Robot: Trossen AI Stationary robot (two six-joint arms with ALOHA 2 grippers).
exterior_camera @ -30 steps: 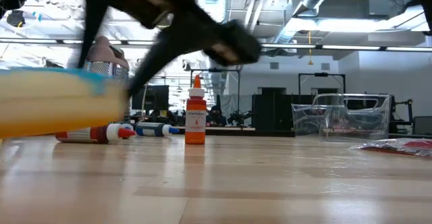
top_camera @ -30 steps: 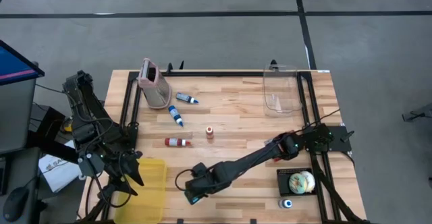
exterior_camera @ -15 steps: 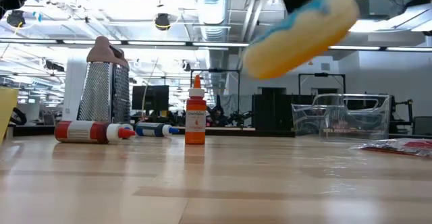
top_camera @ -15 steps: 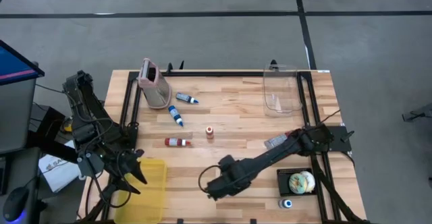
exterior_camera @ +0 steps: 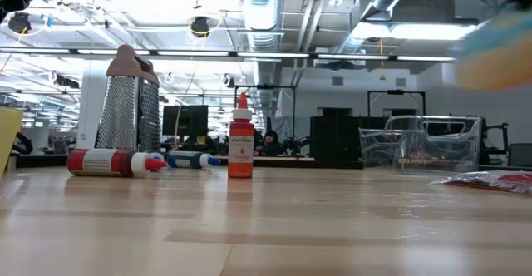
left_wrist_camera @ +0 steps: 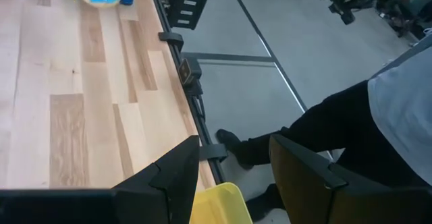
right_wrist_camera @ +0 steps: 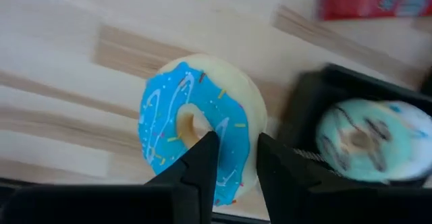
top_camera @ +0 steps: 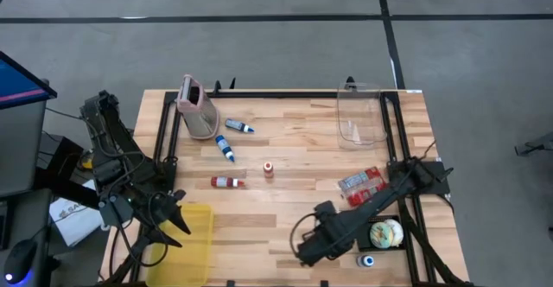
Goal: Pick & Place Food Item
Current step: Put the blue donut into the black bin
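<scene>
Right hand [right_wrist_camera: 233, 163] moved traywards — its wrist view shows the doughnut [right_wrist_camera: 196, 126].

Blue icing with thin white drizzle and sprinkles on a pale yellow doughnut [right_wrist_camera: 199, 126]. Pale green-white glaze with dark stripes on the doughnut [right_wrist_camera: 364, 140] in the black tray [top_camera: 364, 226]. Red packet [top_camera: 361, 183], yellow bin [top_camera: 194, 235], orange bottle [exterior_camera: 240, 147].
</scene>
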